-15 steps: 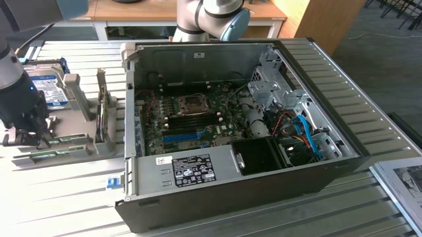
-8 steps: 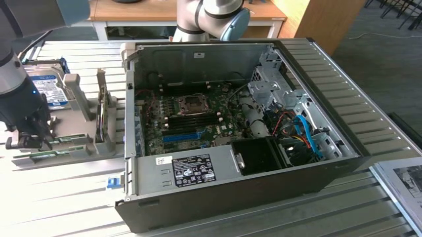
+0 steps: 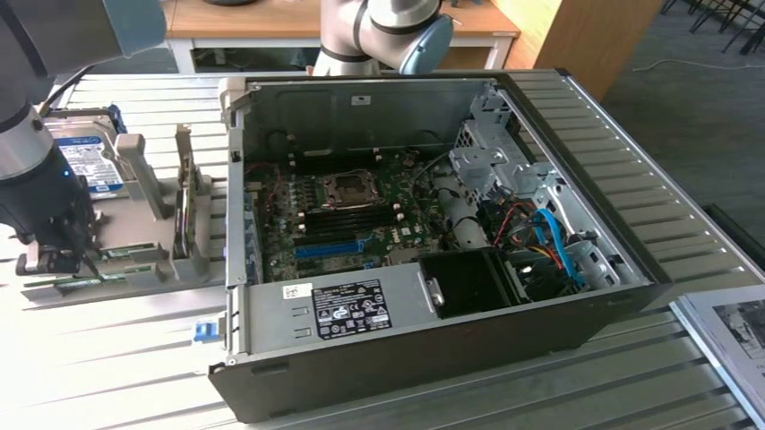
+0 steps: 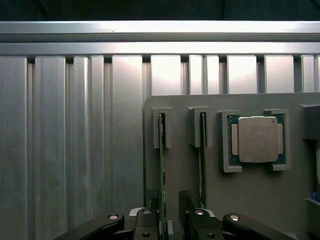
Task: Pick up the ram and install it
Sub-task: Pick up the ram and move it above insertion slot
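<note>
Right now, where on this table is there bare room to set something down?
Bare table slats lie at the exterior view's lower left, bordered by the grey holder and the computer case; another strip runs beside the case on that view's right. Crowded: the holder, with hard drive, ram and the open gripper over it.

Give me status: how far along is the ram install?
Done: nothing installed; the ram stands on edge in the gray holder. In hand: the open pincer straddles it, not gripping. Left: the pick-up and seating it in the open computer case.
</note>
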You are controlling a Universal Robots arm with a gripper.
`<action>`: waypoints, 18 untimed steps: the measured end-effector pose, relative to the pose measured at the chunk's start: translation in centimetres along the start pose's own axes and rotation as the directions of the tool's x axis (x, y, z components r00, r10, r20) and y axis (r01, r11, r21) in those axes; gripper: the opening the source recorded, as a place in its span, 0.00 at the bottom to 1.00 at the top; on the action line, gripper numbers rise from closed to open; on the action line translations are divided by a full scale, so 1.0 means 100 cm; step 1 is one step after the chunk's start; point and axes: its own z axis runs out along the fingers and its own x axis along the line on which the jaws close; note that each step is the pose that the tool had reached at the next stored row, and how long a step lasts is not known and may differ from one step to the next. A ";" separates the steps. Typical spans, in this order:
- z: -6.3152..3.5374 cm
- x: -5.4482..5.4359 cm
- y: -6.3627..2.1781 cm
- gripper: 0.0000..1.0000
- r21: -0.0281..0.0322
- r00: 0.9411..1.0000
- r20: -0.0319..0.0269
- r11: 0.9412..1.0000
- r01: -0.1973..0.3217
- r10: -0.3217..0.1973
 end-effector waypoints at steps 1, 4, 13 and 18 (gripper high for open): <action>0.0003 0.000 0.0000 0.29 0.000 1.000 0.000 1.000 0.000 0.000; 0.0004 0.000 0.0000 0.29 0.000 1.000 0.000 1.000 0.000 0.000; 0.0005 0.003 -0.0001 0.29 0.000 1.000 0.000 1.000 0.000 0.000; 0.0038 0.003 -0.0002 0.29 0.000 1.000 0.000 1.000 0.000 0.000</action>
